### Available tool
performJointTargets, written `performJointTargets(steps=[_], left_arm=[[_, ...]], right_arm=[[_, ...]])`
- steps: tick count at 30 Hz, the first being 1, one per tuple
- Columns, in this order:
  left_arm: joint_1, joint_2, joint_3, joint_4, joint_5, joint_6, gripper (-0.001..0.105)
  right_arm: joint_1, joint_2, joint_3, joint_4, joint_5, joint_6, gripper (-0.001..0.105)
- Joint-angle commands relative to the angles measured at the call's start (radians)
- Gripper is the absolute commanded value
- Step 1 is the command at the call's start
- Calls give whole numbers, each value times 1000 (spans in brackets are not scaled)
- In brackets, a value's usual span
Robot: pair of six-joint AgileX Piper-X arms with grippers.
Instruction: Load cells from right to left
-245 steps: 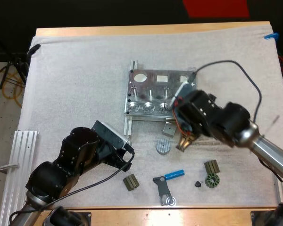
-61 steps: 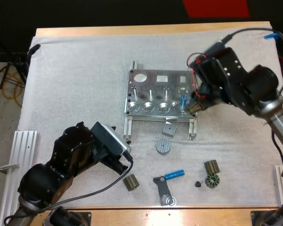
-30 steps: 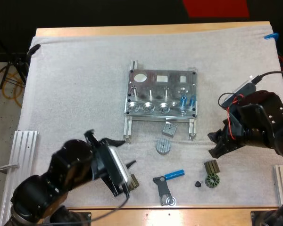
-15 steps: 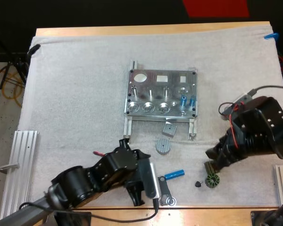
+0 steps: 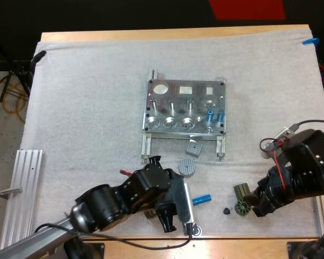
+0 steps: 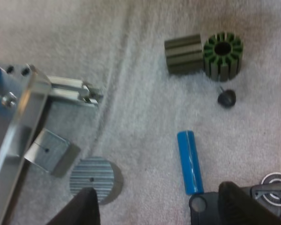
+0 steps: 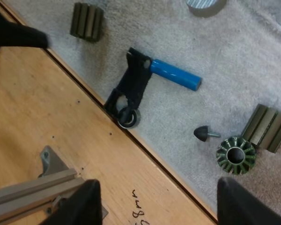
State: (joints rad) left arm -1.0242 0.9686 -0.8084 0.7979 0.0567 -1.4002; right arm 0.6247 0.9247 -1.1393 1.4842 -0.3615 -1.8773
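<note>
The metal fixture (image 5: 186, 113) stands mid-mat with two blue cylinders (image 5: 215, 115) upright at its right end. A loose blue cylinder (image 5: 201, 199) lies near the mat's front edge. My left gripper (image 5: 174, 216) hovers just left of it, open; in the left wrist view the blue cylinder (image 6: 190, 162) lies just ahead of the open left gripper (image 6: 158, 190), closer to one finger. My right gripper (image 5: 258, 208) is open beside the green stator (image 5: 242, 206). The right gripper (image 7: 157, 185) hangs over the mat, the blue cylinder (image 7: 174, 74) farther ahead.
A black bracket (image 7: 131, 91) touches the loose cylinder's end. A ribbed dark block (image 5: 241, 191), a small dark cone (image 5: 227, 210), a grey disc (image 5: 187, 167) and a grey square block (image 5: 193, 147) lie around. Aluminium rails (image 5: 21, 183) sit at the left.
My left arm has shifted right, closer to the loose blue cylinder. My right arm has drawn back toward the front right, beside the ribbed block and stator.
</note>
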Motion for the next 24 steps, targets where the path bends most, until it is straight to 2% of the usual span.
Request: performJointTargets(steps=[1, 7, 14, 24], left_arm=[[-5, 19, -10, -19, 1, -3, 54], [-5, 116, -10, -53, 1, -3, 54], [-8, 241, -10, -71, 48, -3, 54], [-81, 373, -10, -156, 44, -3, 54]], right_arm=[[-5, -9, -2, 4, -14, -11, 54], [-5, -8, -2, 2, -14, -11, 54], [-5, -8, -2, 2, -9, -11, 54], [-5, -8, -2, 2, -9, -11, 54]])
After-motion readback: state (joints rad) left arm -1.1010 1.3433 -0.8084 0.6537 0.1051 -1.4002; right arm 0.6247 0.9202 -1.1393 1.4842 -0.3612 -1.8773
